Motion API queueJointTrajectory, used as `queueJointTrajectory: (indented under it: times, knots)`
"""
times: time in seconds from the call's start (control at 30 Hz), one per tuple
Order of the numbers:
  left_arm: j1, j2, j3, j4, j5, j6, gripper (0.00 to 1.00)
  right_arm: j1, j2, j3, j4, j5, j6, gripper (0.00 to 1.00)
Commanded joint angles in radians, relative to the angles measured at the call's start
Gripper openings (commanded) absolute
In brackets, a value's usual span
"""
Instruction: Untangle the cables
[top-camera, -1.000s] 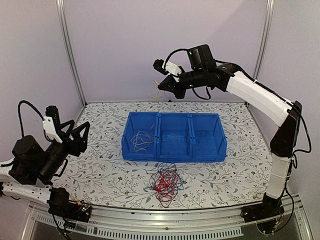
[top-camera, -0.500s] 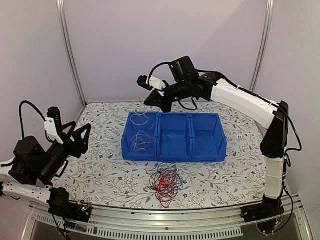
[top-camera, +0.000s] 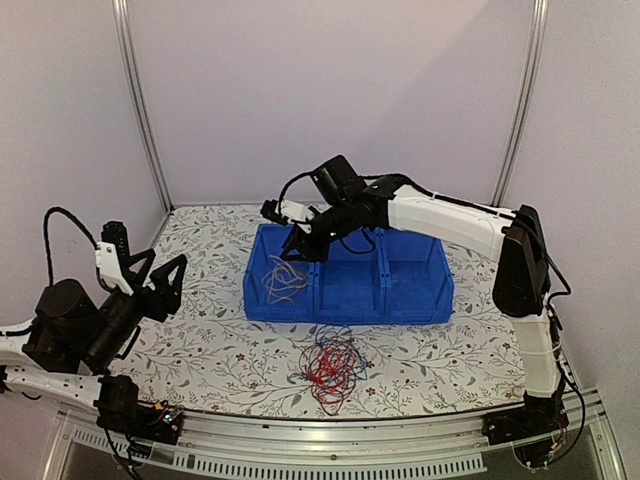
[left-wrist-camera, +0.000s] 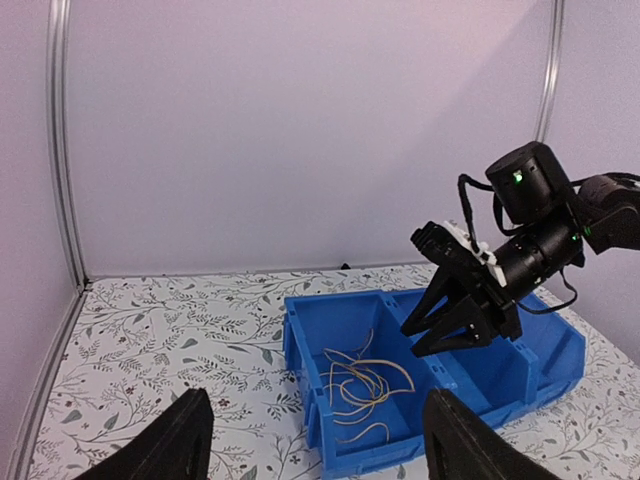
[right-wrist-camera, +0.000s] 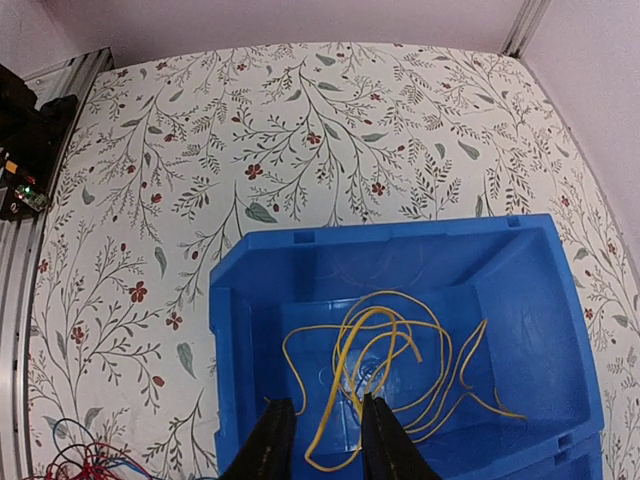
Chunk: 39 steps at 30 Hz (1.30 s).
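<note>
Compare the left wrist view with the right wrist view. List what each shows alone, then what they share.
Left wrist only: the left hand, fingers spread, the right arm seen from outside, the farther compartments of the blue bin, and the back wall. Right wrist only: a corner of the red and blue cable tangle on the table outside the bin. Both: the right hand open over the bin, and the yellow-tan cables lying loose in its end compartment.

You are seeing yellow-tan cables (top-camera: 284, 282) lying looped left of centre, and red and dark blue cables (top-camera: 330, 365) lying tangled at lower centre.
</note>
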Motion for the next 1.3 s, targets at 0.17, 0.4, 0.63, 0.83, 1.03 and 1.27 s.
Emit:
queueJointTrajectory:
  times: [0.17, 0.4, 0.63, 0.83, 1.03, 1.27]
  knots:
    - [0.011, -0.005, -0.032, 0.002, 0.018, -0.069, 0.74, 0.022, -0.064, -0.049, -0.018, 0.091, 0.009, 0.45]
    - [0.105, 0.156, -0.023, 0.017, 0.186, -0.096, 0.74, 0.020, -0.275, -0.334, 0.049, 0.065, -0.014, 0.44]
    - [0.187, 0.406, -0.006, 0.050, 0.501, -0.168, 0.71, 0.004, -0.480, -0.621, 0.100, -0.011, -0.033, 0.42]
    - [0.201, 0.616, 0.022, 0.019, 0.667, -0.369, 0.60, -0.011, -0.615, -0.834, 0.151, -0.083, -0.060, 0.41]
    - [0.200, 0.757, 0.032, 0.032, 0.953, -0.310, 0.65, -0.051, -0.671, -0.950, 0.240, -0.162, -0.056, 0.42]
    - [0.195, 0.855, 0.056, -0.019, 0.985, -0.175, 0.65, -0.068, -0.657, -0.991, 0.277, -0.209, -0.066, 0.42]
